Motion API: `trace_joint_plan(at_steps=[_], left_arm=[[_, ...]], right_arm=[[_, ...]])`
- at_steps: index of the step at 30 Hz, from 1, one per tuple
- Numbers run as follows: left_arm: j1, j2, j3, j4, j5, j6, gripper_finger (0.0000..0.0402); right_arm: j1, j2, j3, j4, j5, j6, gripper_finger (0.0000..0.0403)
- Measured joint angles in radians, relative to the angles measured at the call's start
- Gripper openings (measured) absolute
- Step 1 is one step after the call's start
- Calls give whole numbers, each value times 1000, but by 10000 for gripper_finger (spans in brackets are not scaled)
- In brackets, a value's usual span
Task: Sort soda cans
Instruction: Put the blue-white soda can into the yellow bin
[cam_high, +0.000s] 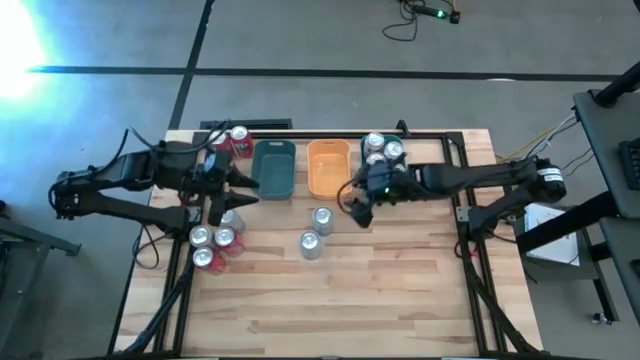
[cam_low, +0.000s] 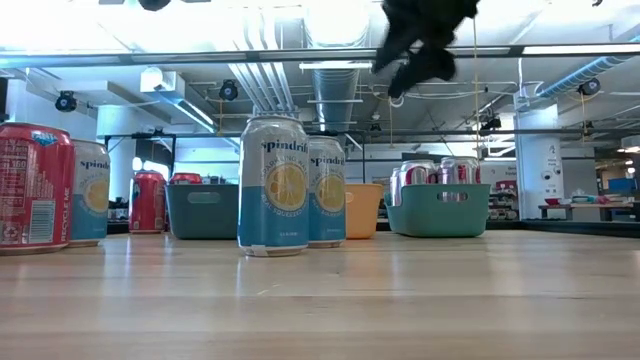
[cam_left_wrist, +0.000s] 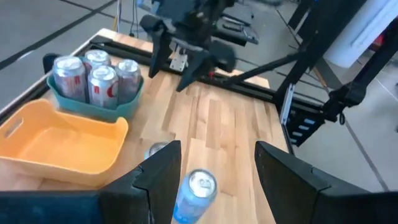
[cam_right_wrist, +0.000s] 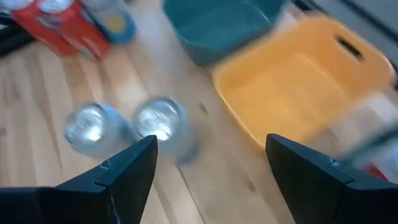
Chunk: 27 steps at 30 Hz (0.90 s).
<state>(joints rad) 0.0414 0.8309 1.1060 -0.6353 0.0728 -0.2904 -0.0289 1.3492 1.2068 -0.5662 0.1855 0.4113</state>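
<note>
The right end effector (cam_high: 360, 212) is held above the table (cam_high: 400, 290) with its two fingers spread wide and nothing gripped between them, as is seen in the right wrist view, where both dark fingers (cam_right_wrist: 118, 174) frame bare wood. Just beside and below it, toward the table's middle, two blue-and-white soda cans (cam_high: 316, 232) stand close together, upright; in the low view they are seen as the nearest pair (cam_low: 290, 185). Just behind the right end effector an orange tray (cam_high: 328, 167) lies empty, and beside that, on the side of the right arm, a teal tray (cam_low: 437, 208) holds four silver-topped cans (cam_high: 382, 150). The left end effector (cam_high: 222, 195) is also raised over the table, its fingers parted widely and empty, as shown in the left wrist view (cam_left_wrist: 211, 180). Directly below and near it a group of cans (cam_high: 212, 242) stands on the table, red ones and a blue-and-white one among them. Behind it two red cans (cam_high: 232, 142) stand at the table's far edge, and another teal tray (cam_high: 272, 167), empty, lies just beside it toward the orange one. The two end effectors are kept well apart, with the two empty trays between them.
</note>
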Motion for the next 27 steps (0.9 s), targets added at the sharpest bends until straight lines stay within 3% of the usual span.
trace_joint_plan(at_steps=[3,9,13,20,27], left_arm=[[-2,-1,-31,8,38,-3,190],[-3,13,-81,14,101,-45,190],[-8,26,-113,17,110,-79,190],[-35,51,-121,64,110,-117,190],[-96,55,-121,77,110,-140,190]], right_arm=[[49,48,0,95,45,-25,296],[81,143,27,109,79,-19,325],[87,215,107,101,65,-132,356],[58,362,273,-10,-29,-308,379],[14,454,328,-85,-169,-342,380]])
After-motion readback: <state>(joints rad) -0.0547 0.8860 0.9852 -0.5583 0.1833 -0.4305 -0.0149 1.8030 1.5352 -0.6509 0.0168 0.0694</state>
